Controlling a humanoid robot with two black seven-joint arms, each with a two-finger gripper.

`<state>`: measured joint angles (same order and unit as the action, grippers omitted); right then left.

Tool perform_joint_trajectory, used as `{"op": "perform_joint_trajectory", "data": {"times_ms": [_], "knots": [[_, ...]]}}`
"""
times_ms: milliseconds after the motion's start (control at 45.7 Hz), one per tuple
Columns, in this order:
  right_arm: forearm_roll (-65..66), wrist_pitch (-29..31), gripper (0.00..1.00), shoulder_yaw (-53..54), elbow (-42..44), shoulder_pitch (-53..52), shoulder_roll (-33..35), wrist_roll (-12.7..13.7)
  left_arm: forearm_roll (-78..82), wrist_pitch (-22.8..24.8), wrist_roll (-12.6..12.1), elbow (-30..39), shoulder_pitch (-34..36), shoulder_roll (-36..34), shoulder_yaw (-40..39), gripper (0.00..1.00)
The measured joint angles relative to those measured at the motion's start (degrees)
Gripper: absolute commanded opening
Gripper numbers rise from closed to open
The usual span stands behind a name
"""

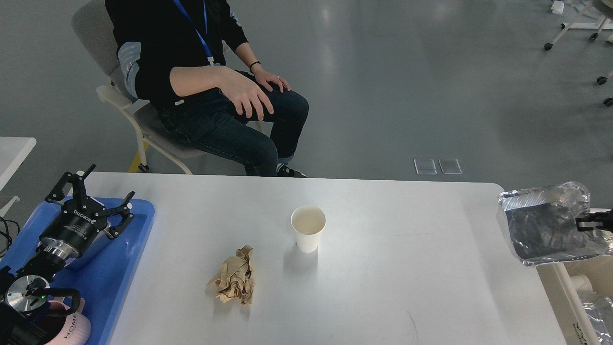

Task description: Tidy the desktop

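White tabletop (383, 268), the one to tidy, fills the lower middle of the head view. Left on it: white paper cup (308, 233), upright, looks empty, and a crumpled brown paper ball (233, 281) just beside it toward me, not touching. Both read as trash to clear. Left tool (91, 199) hovers over the blue plastic tray (139, 239) at the tabletop's left end, fingers spread wide, holding nothing; probably ready to reach for the paper. Right tool (591, 223) barely in view at the right edge, by the rim of a bin lined with a silvery bag (541, 225); it is closed on the bag. Bin mouth sits off the right end, likely the drop spot. Pink container (72, 330) bottom left. Person seated (210, 81) behind on a chair, grey glossy floor (407, 86).
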<state>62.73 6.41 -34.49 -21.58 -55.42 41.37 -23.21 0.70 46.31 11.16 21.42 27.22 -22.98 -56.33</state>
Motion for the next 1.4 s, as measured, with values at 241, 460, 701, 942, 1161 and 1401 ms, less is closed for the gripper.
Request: {"op": "perform_joint_trajectory", "data": {"times_ms": [241, 460, 701, 942, 1161, 1401], "knots": [[0.69, 0.01, 0.0, -0.13, 0.5, -1.01, 5.27, -1.34, 0.0, 0.0, 0.0, 0.0, 0.03, 0.13, 0.16, 0.97], [1.22, 0.01, 0.0, -0.14, 0.57, -1.24, 8.02, -2.43, 0.0, 0.0, 0.0, 0.02, 0.03, 0.21, 0.17, 0.97], [1.34, 0.01, 0.0, -0.14, 0.64, -1.94, 9.5, -3.0, 0.0, 0.0, -0.08, 0.02, 0.03, 0.08, 0.17, 0.97], [1.39, 0.01, 0.0, -0.14, 0.7, -1.98, 9.59, -3.07, 0.0, 0.0, -0.08, 0.02, 0.08, 0.01, 0.17, 0.97], [1.35, 0.0, 0.0, -0.14, 0.69, -2.03, 9.19, -3.07, 0.0, 0.0, -0.07, -0.03, 0.04, -0.3, 0.17, 0.97], [1.34, 0.0, 0.0, -0.14, 0.39, -2.23, 9.21, -2.99, 0.0, -0.08, 0.0, -0.05, 0.03, -0.3, 0.17, 0.97]]}}
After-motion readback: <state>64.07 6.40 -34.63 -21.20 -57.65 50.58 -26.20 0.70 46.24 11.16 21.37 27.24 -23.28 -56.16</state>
